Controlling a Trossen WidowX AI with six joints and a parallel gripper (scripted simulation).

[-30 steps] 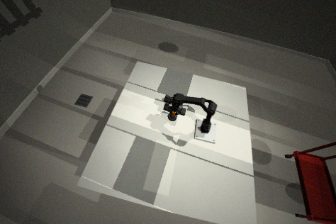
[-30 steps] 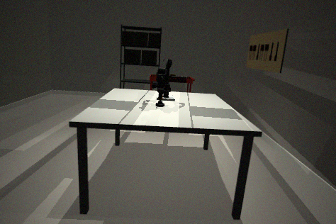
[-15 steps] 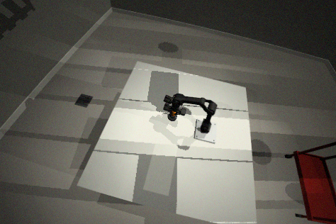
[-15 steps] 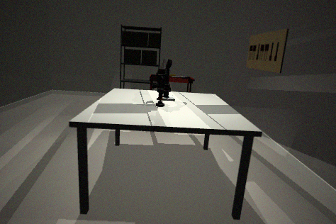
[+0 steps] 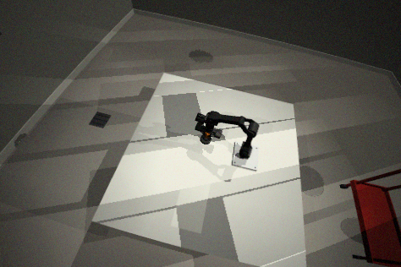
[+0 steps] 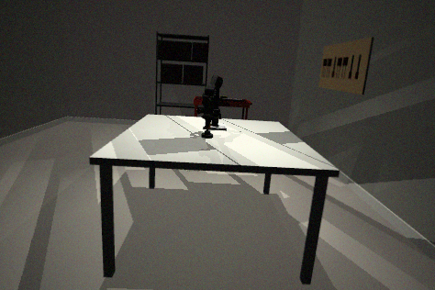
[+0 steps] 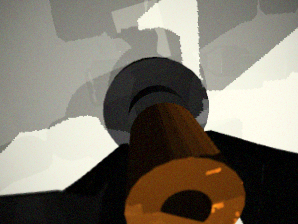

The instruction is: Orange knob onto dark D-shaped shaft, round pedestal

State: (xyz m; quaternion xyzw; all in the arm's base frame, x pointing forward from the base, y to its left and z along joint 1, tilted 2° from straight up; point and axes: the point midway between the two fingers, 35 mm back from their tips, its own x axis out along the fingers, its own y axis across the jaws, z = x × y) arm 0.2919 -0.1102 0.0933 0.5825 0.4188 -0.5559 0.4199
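The orange knob (image 5: 207,134) (image 7: 167,127) stands upright between the fingers of my gripper (image 7: 167,145), which is shut on it. Its near end shows a dark hole with one straight edge in the wrist view. Its far end is over the middle of the dark round pedestal (image 5: 205,140) (image 6: 207,136) (image 7: 150,75). A dark crescent shows on the pedestal just beyond the knob. The D-shaped shaft is hidden, and I cannot tell whether the knob touches the pedestal or how far down it sits.
The pedestal stands on the white table (image 5: 266,203) (image 6: 151,153). The arm's base is on a small white plate (image 5: 250,164) to the right in the top view. Patches of shadow cross the table. A red bench (image 5: 377,220) and a dark shelf (image 6: 183,64) stand away from it.
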